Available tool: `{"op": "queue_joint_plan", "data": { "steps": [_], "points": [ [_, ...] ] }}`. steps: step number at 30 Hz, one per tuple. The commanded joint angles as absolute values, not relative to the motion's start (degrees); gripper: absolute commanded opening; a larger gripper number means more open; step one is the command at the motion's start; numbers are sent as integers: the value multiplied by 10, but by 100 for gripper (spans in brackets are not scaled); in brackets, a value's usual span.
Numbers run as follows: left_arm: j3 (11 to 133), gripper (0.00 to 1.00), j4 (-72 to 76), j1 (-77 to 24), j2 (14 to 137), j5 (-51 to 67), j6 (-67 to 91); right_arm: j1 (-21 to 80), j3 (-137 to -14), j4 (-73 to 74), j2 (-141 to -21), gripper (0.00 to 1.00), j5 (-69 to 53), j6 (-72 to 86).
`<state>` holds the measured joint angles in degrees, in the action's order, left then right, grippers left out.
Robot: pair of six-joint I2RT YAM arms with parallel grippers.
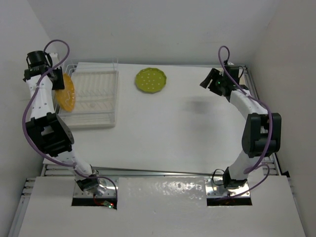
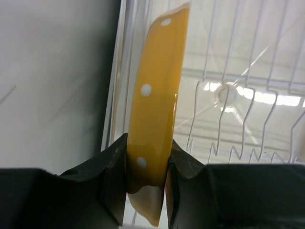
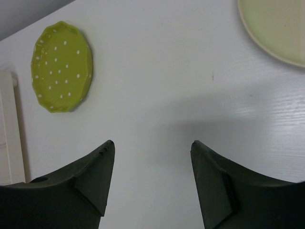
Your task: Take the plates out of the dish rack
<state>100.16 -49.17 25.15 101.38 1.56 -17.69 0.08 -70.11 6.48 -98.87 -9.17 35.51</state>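
Left wrist: orange plate (image 2: pixel 157 95) in dish rack (image 2: pixel 224 94), clenched by left jaws; right jaws released.

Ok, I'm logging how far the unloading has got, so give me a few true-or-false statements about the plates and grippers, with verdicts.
1. The left gripper is closed on the orange-yellow dotted plate. True.
2. The lime green plate stands in the dish rack. False: it lies flat on the table, to the right of the rack.
3. The right gripper holds a plate. False: its jaws are open and empty above bare table.
4. A cream plate lies on the table, at the edge of the right wrist view. True.
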Motion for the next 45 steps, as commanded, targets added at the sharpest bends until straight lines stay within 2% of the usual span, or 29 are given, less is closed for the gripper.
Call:
{"op": "queue_joint_plan", "data": {
  "steps": [1,7,16,23,31,36,40,45],
  "points": [
    [1107,0,-368,247,934,80,-138,16,-704,47,-965,64,-90,338],
    [1071,0,-352,232,928,37,-194,17,-692,30,-956,64,-91,341],
    [933,0,-258,232,910,-15,-253,17,-682,14,-950,64,-89,333],
    [960,0,-261,232,925,24,-211,17,-684,12,-949,64,-88,327],
    [1004,0,-272,233,946,4,-214,17,-682,15,-949,65,-86,322],
    [1060,0,-299,232,940,54,-189,17,-687,19,-954,65,-89,323],
    [1087,0,-299,231,946,31,-200,17,-693,19,-954,65,-90,323],
    [1058,0,-293,228,955,4,-242,17,-698,20,-954,65,-91,323]
  ]
}}
